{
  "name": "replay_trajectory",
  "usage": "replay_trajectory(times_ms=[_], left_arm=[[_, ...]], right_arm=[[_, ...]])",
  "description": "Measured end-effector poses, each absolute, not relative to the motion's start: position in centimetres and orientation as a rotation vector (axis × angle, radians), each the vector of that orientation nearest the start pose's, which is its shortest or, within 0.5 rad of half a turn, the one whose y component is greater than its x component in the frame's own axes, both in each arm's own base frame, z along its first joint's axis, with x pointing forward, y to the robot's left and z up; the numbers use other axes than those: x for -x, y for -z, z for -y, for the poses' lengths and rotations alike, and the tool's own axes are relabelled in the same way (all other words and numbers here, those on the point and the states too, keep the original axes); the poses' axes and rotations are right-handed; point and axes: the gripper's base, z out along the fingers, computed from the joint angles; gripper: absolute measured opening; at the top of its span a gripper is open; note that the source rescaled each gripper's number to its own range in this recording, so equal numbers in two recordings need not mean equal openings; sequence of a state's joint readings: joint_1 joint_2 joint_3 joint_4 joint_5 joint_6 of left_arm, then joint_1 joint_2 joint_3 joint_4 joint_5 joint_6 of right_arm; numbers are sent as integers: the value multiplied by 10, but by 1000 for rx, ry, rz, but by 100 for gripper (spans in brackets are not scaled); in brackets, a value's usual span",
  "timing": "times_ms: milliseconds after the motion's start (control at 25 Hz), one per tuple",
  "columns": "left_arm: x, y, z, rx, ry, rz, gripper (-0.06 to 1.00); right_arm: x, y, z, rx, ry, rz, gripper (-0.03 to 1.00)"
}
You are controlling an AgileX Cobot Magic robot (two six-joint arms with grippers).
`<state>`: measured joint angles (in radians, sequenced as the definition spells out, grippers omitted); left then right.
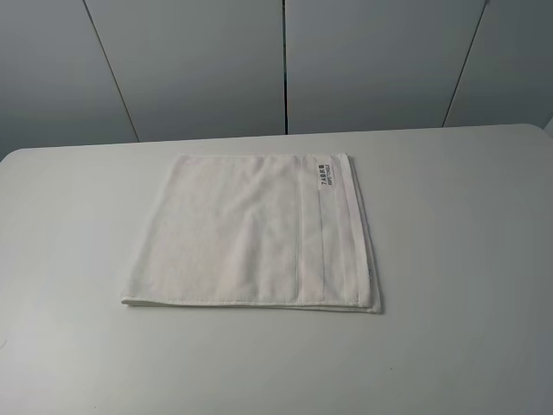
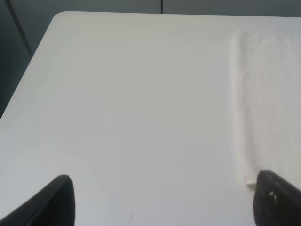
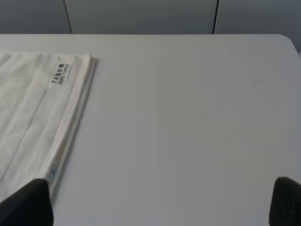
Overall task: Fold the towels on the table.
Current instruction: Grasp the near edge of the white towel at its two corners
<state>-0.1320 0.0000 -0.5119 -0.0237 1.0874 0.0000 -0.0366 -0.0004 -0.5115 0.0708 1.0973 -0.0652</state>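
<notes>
Neatly folded, the towel (image 1: pixel 251 233) lies flat on the table (image 1: pixel 467 259).

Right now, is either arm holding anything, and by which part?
Nothing held. Both arms' jaws stand open and empty; the towel lies flat on the table.

Soft, even, diffuse light, shadows faint; table (image 1: pixel 467 259) bright w/ mild sheen. Wrist views softer: dark left fingertips (image 2: pixel 51 202) out of focus, towel (image 2: pixel 268 94) washed out, low contrast vs tabletop.
</notes>
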Motion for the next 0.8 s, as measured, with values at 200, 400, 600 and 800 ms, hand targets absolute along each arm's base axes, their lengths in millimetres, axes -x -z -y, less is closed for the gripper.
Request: replay_trajectory(times_ms=[200, 400, 600, 800], left_arm=[[8, -278, 1, -138, 110, -2056, 98], [8, -278, 1, -138, 110, -2056, 98], [8, -278, 1, -138, 110, -2056, 98], [8, -278, 1, -138, 110, -2056, 98]], right_arm=[[8, -278, -6, 35, -22, -2067, 100], [8, -278, -6, 35, -22, -2067, 100], [8, -278, -6, 35, -22, -2067, 100], [8, -278, -6, 35, -22, -2067, 100]])
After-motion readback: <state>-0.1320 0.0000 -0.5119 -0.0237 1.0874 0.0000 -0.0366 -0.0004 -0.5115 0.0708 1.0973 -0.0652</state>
